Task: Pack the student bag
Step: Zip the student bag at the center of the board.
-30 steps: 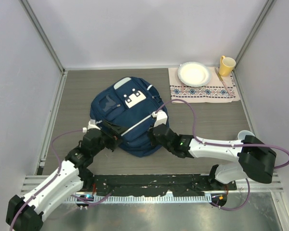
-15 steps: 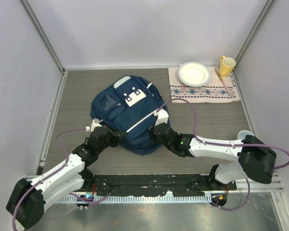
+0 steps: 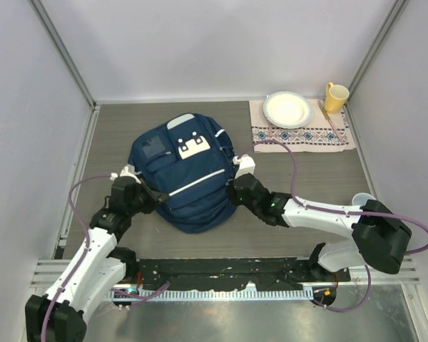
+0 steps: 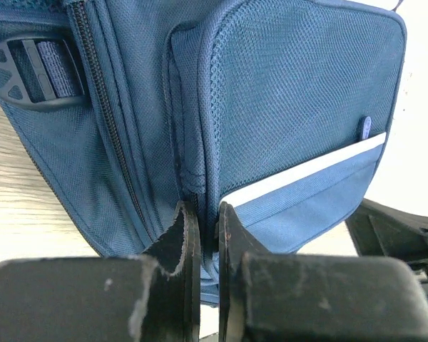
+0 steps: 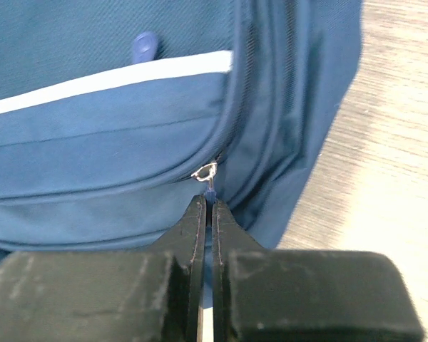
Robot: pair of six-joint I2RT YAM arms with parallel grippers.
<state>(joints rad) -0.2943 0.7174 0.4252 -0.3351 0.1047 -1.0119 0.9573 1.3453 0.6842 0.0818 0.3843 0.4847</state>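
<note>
Fingers of the left gripper (image 3: 151, 197) and right gripper (image 3: 237, 187) meet opposite sides of the student bag (image 3: 185, 174), which lies on the table (image 3: 307, 192) in the top view. At the left wrist, nearly closed jaws pinch a side seam (image 4: 192, 178). At the right wrist, closed jaws clamp the zipper pull (image 5: 210, 187) (a blue tab under its ring). This looks like the unzipping step; next, the pull must be drawn along its track while the left gripper braces.

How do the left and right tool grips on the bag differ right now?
Left tool pinches a fabric seam beside the mesh pocket of the student bag; right tool pinches the zipper pull. Left jaws show a slight gap; right nearly touch. Both are shut on the bag.
</note>
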